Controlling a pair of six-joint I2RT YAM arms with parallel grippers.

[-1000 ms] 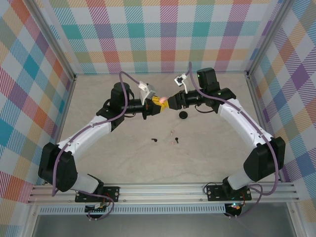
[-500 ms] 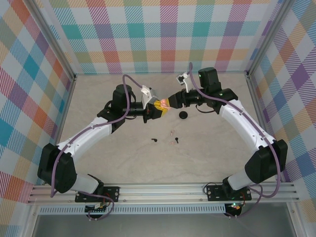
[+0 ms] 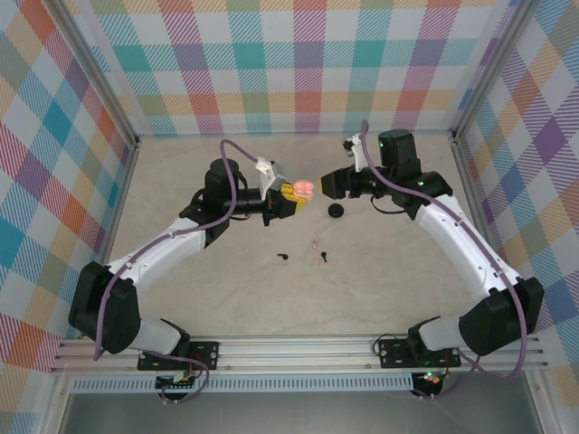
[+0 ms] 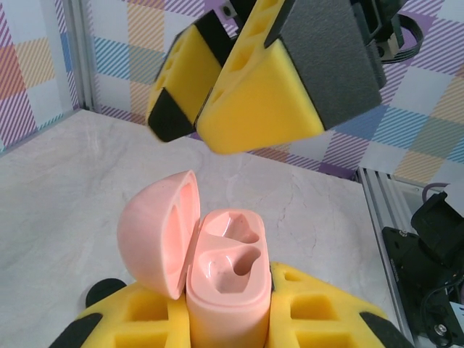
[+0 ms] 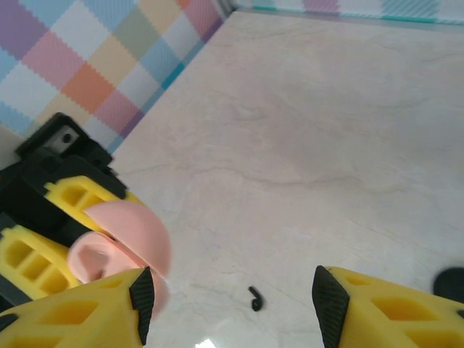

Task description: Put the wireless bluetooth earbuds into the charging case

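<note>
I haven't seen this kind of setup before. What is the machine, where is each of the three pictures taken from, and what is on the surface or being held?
These are two robot arms bolted at the table's near edge, each ending in a yellow two-finger gripper. The wide picture looks down from above and behind them; the other two come from a camera on each wrist. The left gripper is closed on a pink charging case with its lid flipped open and both sockets empty. The right gripper is open, holding nothing, just apart from the case. On the table lie a round black case and a few tiny earbuds, black and pale.
</note>
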